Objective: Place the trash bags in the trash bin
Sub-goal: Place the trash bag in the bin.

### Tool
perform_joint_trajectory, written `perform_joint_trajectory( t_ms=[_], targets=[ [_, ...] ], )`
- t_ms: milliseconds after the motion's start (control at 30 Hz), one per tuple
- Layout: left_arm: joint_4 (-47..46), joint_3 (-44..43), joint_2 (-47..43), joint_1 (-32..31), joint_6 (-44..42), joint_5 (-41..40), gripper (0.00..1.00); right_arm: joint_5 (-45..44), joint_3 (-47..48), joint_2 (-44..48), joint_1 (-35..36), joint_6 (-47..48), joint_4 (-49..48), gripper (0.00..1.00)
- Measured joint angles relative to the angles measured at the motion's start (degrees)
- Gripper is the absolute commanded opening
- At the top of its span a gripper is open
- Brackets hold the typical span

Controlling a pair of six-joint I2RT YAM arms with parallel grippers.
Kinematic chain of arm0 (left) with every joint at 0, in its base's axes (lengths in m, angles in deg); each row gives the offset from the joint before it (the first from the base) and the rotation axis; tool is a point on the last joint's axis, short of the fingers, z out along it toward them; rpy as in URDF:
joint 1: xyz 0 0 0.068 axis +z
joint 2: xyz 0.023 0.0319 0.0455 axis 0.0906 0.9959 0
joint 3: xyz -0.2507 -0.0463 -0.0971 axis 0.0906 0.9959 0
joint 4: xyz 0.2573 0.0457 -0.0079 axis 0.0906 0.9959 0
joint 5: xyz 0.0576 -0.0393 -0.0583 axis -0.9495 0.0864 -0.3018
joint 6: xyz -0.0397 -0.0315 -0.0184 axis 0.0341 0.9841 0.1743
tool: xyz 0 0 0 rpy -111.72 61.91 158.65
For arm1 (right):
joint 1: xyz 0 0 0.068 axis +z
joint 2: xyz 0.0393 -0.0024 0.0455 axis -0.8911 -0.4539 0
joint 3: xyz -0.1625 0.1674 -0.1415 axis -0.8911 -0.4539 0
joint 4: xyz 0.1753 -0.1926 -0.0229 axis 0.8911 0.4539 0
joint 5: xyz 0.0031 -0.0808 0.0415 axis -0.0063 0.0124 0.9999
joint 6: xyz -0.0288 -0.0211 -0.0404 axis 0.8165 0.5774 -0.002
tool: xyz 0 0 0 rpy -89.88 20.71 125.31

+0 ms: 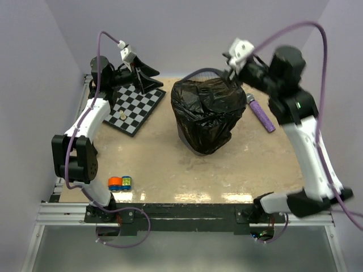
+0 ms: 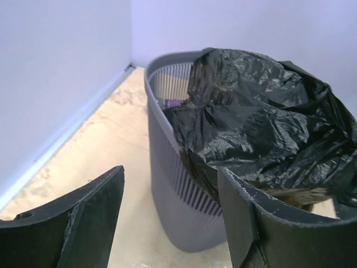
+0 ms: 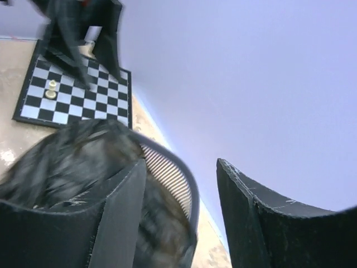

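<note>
a beige, marble-patterned table point(image 1: 170, 170) fills a small booth of plain lavender walls point(image 1: 170, 28), with a pale strip where the surface meets the wall. on it stand one trash bin point(image 1: 201, 72), one chessboard point(image 1: 133, 105) carrying a single pale chess piece point(image 1: 122, 115), one purple microphone point(image 1: 261, 113) and two small coloured toys point(image 1: 120, 182) at the near edge, touching each other. one trash bag point(image 1: 207, 113), a large crinkled black sheet, is heaped over the bin's mouth and spills down its near side, leaving only the far rim bare. the left gripper point(image 2: 170, 184) stands with its jaws wide apart and nothing between them; the bin and bag sit straight ahead of the gap, the bag bulging toward its right finger, bare table ahead of its left finger. the right gripper point(image 3: 179, 173) also has its jaws parted and holds nothing, only wall showing through the gap; the bin's rim curves just below the jaws, the bag lies blurred behind its left finger, and the chessboard lies well beyond that finger. the microphone rests off to the bin's side, apart from both pairs of jaws.
</note>
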Motion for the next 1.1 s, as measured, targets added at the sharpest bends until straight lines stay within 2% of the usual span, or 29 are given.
perform_joint_trajectory(
  t_ms=[100,200,333,467,700,900,1100],
  targets=[
    [1.25,-0.02,0.37,-0.11,1.29,1.18,0.73,8.15,17.00,-16.96,-6.14,0.28,7.21,0.64],
    [2.05,0.00,0.28,-0.31,1.66,1.36,0.73,15.32,30.10,-33.11,-9.57,2.89,17.46,0.66],
    [4.83,0.70,-0.85,-0.61,1.16,1.25,0.74,19.52,32.61,-42.53,-11.50,6.05,28.02,0.68],
    [9.70,2.62,-3.89,-1.49,-1.81,1.18,0.74,21.09,29.57,-42.05,-11.87,8.35,33.18,0.68],
    [15.63,6.25,-9.51,-4.98,-6.67,0.87,0.74,21.35,27.63,-38.42,-11.54,11.41,34.75,0.70],
    [17.57,7.28,-9.88,-6.10,-8.81,0.11,0.74,20.68,27.54,-39.71,-11.56,12.24,34.82,0.62],
    [21.62,5.14,-8.39,-6.78,-13.20,-1.14,0.74,18.51,28.35,-43.98,-11.58,12.37,34.27,0.65]
  ],
)
